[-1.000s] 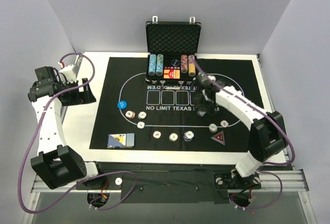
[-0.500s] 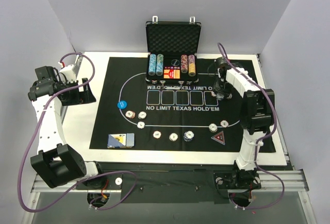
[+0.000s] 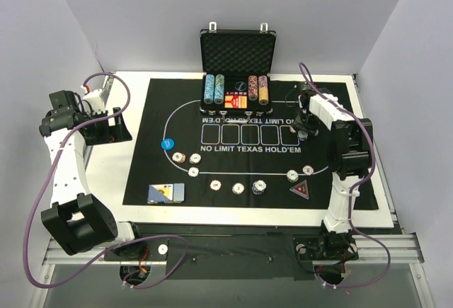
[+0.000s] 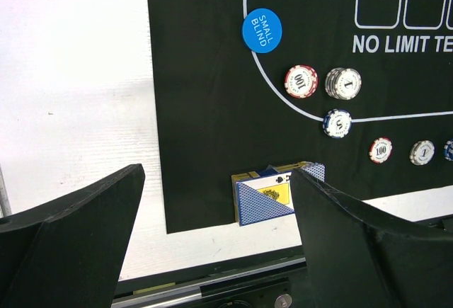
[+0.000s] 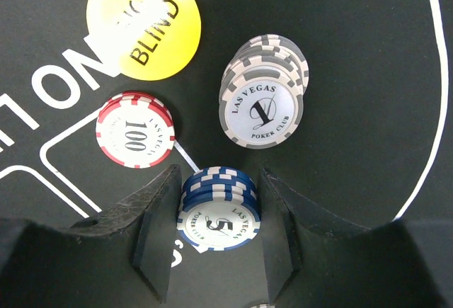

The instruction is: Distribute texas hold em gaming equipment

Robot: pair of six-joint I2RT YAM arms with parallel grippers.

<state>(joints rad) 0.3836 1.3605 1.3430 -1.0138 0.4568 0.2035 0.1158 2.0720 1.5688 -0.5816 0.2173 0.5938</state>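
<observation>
We see right tool (image 5: 219,180) clamped on blue chip stack (image 5: 219,217), low over mat (image 5: 354,74), right side. Just beyond it: red chips (image 5: 134,139), grey chip stack (image 5: 260,110), yellow disc (image 5: 144,23), all on mat, none touching. Left tool (image 4: 219,173) spread wide, holding nothing, above table (image 4: 78,74). Card deck (image 4: 265,198) at mat's near-left corner.
</observation>
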